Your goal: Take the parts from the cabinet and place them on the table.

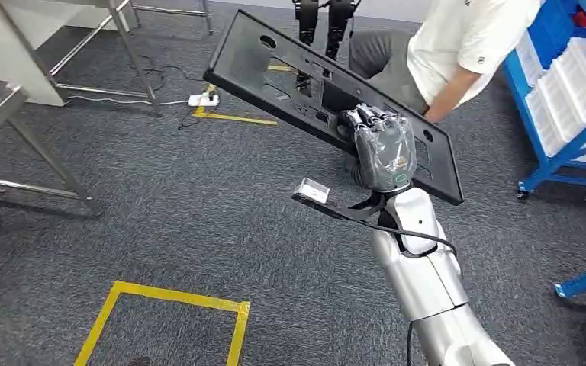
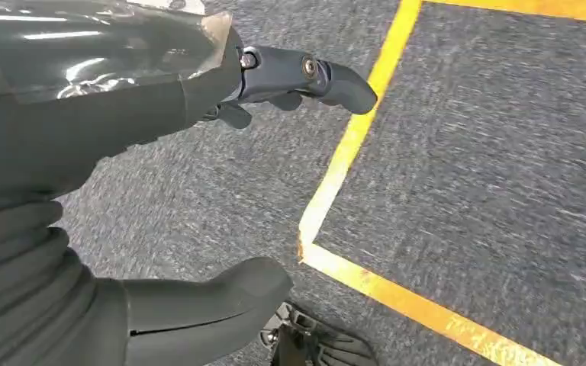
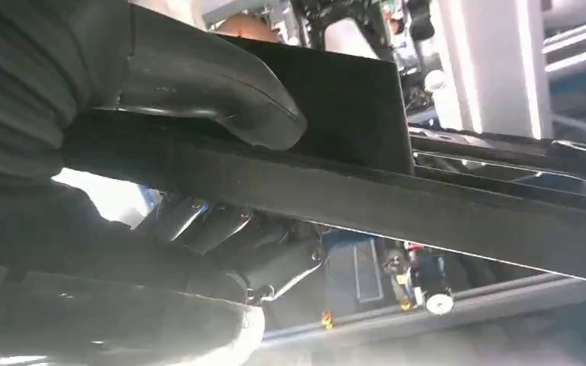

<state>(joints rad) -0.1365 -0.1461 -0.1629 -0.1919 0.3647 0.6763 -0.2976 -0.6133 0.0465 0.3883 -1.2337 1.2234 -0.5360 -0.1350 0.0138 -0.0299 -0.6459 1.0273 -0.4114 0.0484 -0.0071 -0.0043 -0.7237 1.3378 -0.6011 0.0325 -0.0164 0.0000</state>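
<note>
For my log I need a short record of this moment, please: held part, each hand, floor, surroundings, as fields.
held part: black panel, long, flat, with cut-outs, tilted in the air
right hand: grips the panel at its lower edge
left hand: holds nothing, fingers apart, above the floor
floor: grey carpet with yellow tape
surroundings: person in white shirt, blue rack, metal table legs

Long black panel [image 1: 305,84] held aloft, tilted, by right hand [image 1: 385,149], spanning much of forward space. Seated person [image 1: 458,53] just behind panel's far edge. Blue cabinet [image 1: 572,91] at right, metal table legs [image 1: 46,152] at left. Open carpet [image 1: 198,221] between them, marked by yellow tape [image 1: 175,301]. Power strip [image 1: 202,99] and cable lying on floor beyond.
</note>
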